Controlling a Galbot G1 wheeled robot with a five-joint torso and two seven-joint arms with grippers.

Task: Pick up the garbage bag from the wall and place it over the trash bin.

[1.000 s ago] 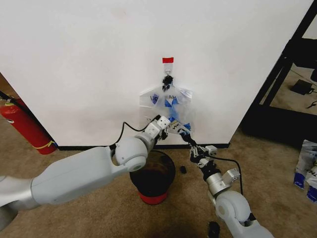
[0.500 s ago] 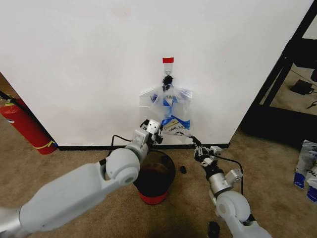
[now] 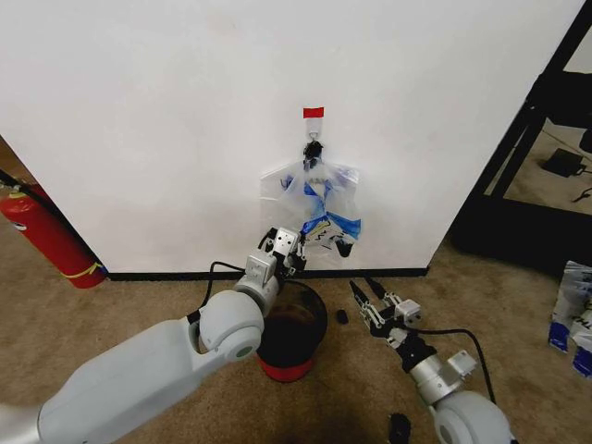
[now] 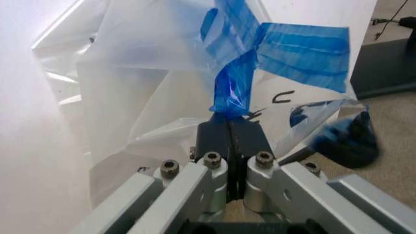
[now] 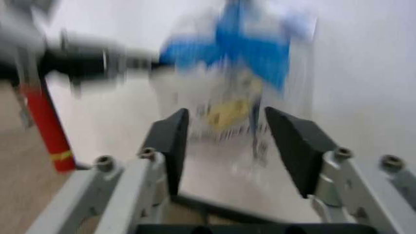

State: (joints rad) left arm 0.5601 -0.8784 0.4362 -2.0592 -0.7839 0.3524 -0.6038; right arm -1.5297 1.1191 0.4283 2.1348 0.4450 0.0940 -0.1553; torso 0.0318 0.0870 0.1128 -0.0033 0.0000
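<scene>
I see the thin clear plastic garbage bag (image 3: pixel 319 208) with blue tape patches and dark lettering — a yellow spot shows low down. Behind it I have the plain white painted wall (image 3: pixel 166 120); the small round trash bin (image 3: pixel 289 335) is black, red-based.

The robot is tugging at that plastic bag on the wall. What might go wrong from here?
The left pincer is shut on the garbage bag, which hangs from a black hook. Pulling down might tear the thin plastic. The right pincer is open and apart from it, so one grip alone may not spread it over the trash bin.
</scene>
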